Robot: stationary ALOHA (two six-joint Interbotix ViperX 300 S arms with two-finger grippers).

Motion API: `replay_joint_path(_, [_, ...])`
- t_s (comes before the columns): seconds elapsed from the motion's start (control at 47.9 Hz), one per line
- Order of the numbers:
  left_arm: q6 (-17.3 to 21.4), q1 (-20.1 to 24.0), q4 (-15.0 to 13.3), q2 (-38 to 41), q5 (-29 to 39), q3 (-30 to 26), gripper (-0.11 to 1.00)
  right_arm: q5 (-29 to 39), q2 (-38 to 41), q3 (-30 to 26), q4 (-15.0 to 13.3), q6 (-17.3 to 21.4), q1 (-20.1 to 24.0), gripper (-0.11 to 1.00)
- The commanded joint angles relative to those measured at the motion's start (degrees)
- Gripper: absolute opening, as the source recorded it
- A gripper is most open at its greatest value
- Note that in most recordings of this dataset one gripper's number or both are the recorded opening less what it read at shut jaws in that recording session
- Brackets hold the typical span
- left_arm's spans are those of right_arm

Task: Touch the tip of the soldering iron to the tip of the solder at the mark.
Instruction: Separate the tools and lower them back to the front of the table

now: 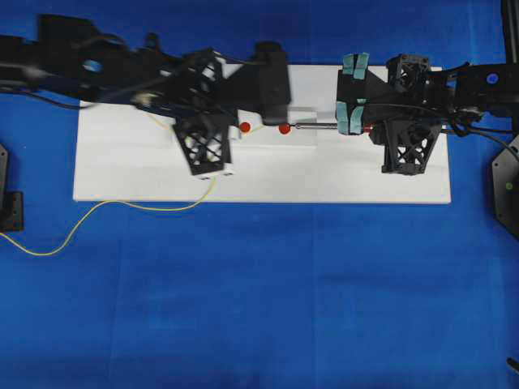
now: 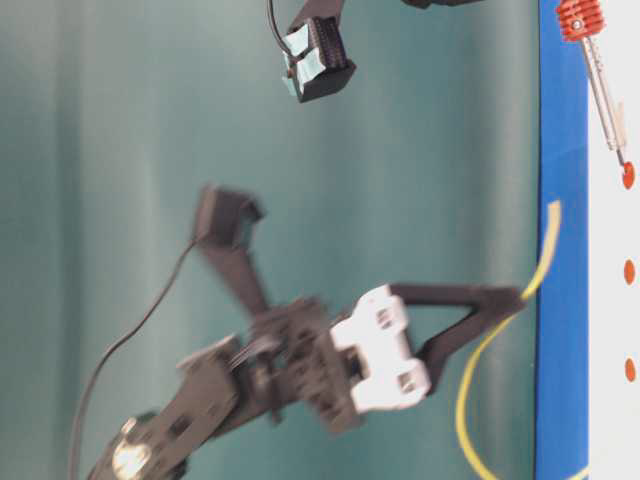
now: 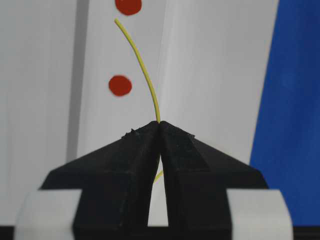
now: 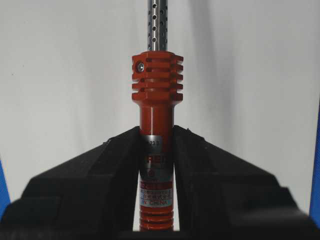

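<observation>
**A:** The left pincer (image 3: 160, 125) — what has it got?

**B:** It is clenched on the solder (image 3: 142, 67). In the left wrist view the thin yellow wire comes out from between the two black fingers (image 3: 125, 165) and curves up over the white board (image 3: 210, 75), its free end lying just below the upper red dot (image 3: 128, 5) and above the lower red dot (image 3: 120, 85).

**A:** And the rest of that wire?

**B:** In the overhead view it trails off the near edge of the board and loops leftward across the blue surface (image 1: 259, 308).

**A:** The right pincer (image 4: 156, 132)?

**B:** Grasping the soldering iron (image 4: 156, 100) by its red-orange body, just behind the ribbed collar. The perforated metal shaft runs straight ahead, out of the top of that view.

**A:** Where does the tip sit?

**B:** From overhead the shaft lies level, pointing left, with its end at the right-hand of the two red dots on the board. The side view shows the same: tip right at a dot, whether touching it I cannot tell.

**A:** Do solder and iron meet?

**B:** No. The side view shows the yellow end apart from the iron's tip.
</observation>
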Motion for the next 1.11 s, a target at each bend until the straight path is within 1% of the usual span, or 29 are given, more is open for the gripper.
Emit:
replay_joint_path(0.0, [-0.4, -0.2, 0.1, -3.9, -0.5, 1.0, 0.02, -0.5, -0.5, -1.3, -0.2, 0.0, 0.1, 0.06])
replay_joint_path(0.104, [-0.6, -0.2, 0.1, -4.9, -1.0, 2.8, 0.02, -0.6, -0.5, -1.3, -0.2, 0.0, 0.1, 0.06])
replay_joint_path(0.251, [-0.6, -0.1, 0.1, -5.3, -2.1, 3.5, 0.02, -0.6, -0.9, -1.4, -0.2, 0.0, 0.1, 0.06])
replay_joint_path(0.376, [-0.6, -0.1, 0.1, -5.3, -2.2, 3.6, 0.02, -0.7, -3.7, -1.0, -0.2, 0.1, 0.1, 0.06])
replay_joint_path(0.522, [-0.7, -0.1, 0.1, -5.6, -2.2, 4.1, 0.02, -0.6, -9.2, 0.7, -0.2, 0.3, 0.0, 0.06])
replay_joint_path(0.689, [-0.8, -0.1, 0.1, -6.2, -2.2, 4.9, 0.02, -0.7, -16.6, 4.9, -0.2, 2.6, -0.4, 0.06])
replay_joint_path(0.814, [-0.8, -0.1, 0.1, -6.6, -4.2, 6.0, 0.02, -1.3, -20.7, 6.9, -0.2, 4.6, -0.4, 0.06])
replay_joint_path(1.002, [-1.1, -0.4, 0.0, -7.3, -6.3, 7.1, 0.02, -1.9, -21.2, 7.5, 0.1, 6.9, -0.4, 0.06])
replay_joint_path(1.086, [-1.8, -1.7, -0.2, -7.6, -6.9, 7.7, 0.02, -3.3, -21.1, 7.5, 0.4, 8.4, 0.7, 0.06])
